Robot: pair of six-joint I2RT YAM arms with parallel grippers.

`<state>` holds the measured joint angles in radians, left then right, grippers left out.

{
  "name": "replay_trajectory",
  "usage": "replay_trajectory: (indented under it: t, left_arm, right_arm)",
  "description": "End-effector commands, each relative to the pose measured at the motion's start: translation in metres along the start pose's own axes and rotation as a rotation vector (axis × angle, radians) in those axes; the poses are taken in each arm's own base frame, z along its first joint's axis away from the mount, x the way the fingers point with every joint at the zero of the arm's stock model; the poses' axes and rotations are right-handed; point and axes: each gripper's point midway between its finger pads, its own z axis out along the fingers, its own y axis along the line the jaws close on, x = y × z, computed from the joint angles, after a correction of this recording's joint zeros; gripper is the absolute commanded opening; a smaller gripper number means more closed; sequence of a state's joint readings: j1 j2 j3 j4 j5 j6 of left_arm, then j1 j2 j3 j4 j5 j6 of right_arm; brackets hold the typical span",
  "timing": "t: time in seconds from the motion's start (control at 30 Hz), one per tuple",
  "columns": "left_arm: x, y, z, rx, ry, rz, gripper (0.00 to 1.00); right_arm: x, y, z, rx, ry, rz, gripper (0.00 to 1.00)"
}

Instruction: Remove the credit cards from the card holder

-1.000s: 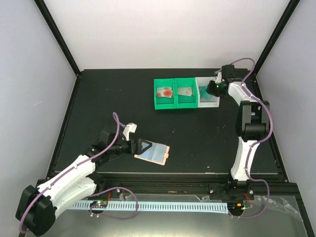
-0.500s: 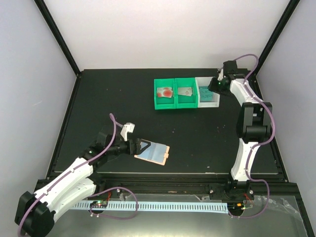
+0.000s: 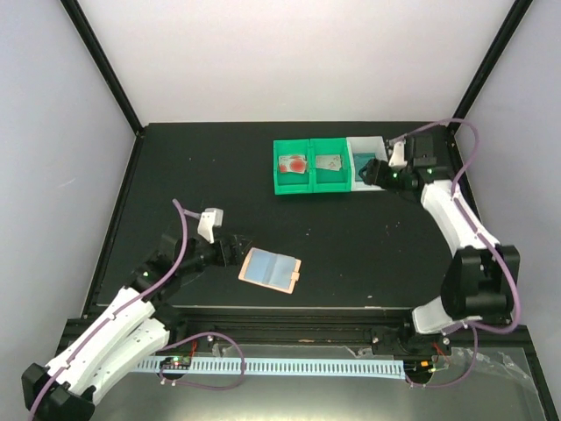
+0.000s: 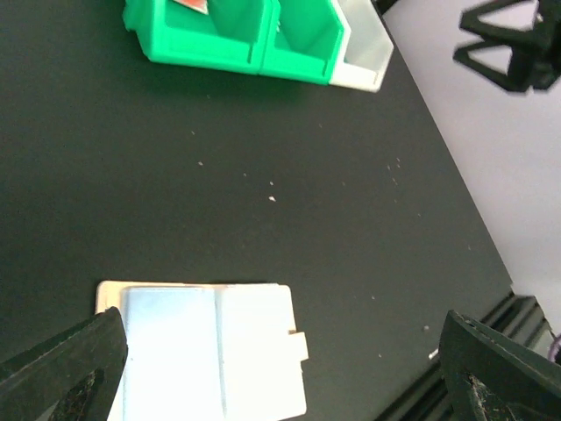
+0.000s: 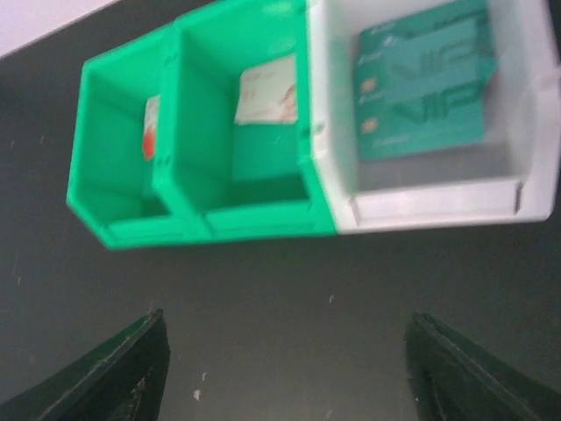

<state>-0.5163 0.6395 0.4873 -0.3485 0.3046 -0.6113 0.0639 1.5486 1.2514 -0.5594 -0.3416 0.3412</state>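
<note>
The card holder (image 3: 270,268) lies open and flat near the table's front edge, peach-orange with pale blue panels, and no card shows on it. In the left wrist view the card holder (image 4: 206,351) is washed out, its tab pointing right. My left gripper (image 3: 230,250) is open just left of it and apart from it, with its black fingers (image 4: 61,373) wide. The credit cards lie in the bins: teal (image 5: 421,83), silver-grey (image 5: 267,88), and red-blotched (image 5: 150,127). My right gripper (image 3: 366,173) is open and empty by the white bin (image 3: 379,142).
Two joined green bins (image 3: 311,184) stand at the back, with the white bin (image 5: 438,206) against their right side. The enclosure's black frame posts and white walls ring the table. A cable rail runs along the front edge below the holder.
My right gripper has opened and drawn back from over the white bin toward the near side. The left arm has pulled back to the left, away from the card holder.
</note>
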Motion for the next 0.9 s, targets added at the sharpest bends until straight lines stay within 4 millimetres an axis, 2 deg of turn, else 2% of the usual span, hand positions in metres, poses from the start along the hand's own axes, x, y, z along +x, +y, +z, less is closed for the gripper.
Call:
replay_trajectory:
  t: [0.0,0.07,0.1,0.27,0.5,0.7,0.87]
  left_arm:
    - [-0.029,-0.003,-0.019,-0.060,-0.107,0.036,0.99]
    - [-0.035,-0.006,-0.023,-0.059,-0.136,0.051,0.99]
    - [-0.037,-0.007,-0.025,-0.059,-0.150,0.060,0.99]
    - [-0.045,-0.006,-0.032,-0.076,-0.199,0.073,0.99]
    - [-0.061,-0.028,-0.044,0.007,-0.285,0.152,0.99]
    - [-0.078,-0.047,-0.067,0.054,-0.379,0.204,0.99]
    - [-0.085,-0.065,-0.088,0.122,-0.438,0.215,0.99]
  right_arm:
    - [0.028,0.023,-0.021,-0.093,-0.025,-0.040,0.81]
    - [0.039,0.032,-0.040,-0.124,-0.056,-0.060,0.98]
    - [0.045,0.034,-0.047,-0.138,-0.066,-0.068,1.00]
    - [0.078,0.047,-0.085,-0.209,-0.095,-0.116,1.00]
    - [0.107,0.062,-0.135,-0.292,-0.172,-0.156,1.00]
    - [0.130,0.065,-0.150,-0.337,-0.193,-0.165,1.00]
    - [0.135,0.068,-0.166,-0.342,-0.223,-0.184,1.00]
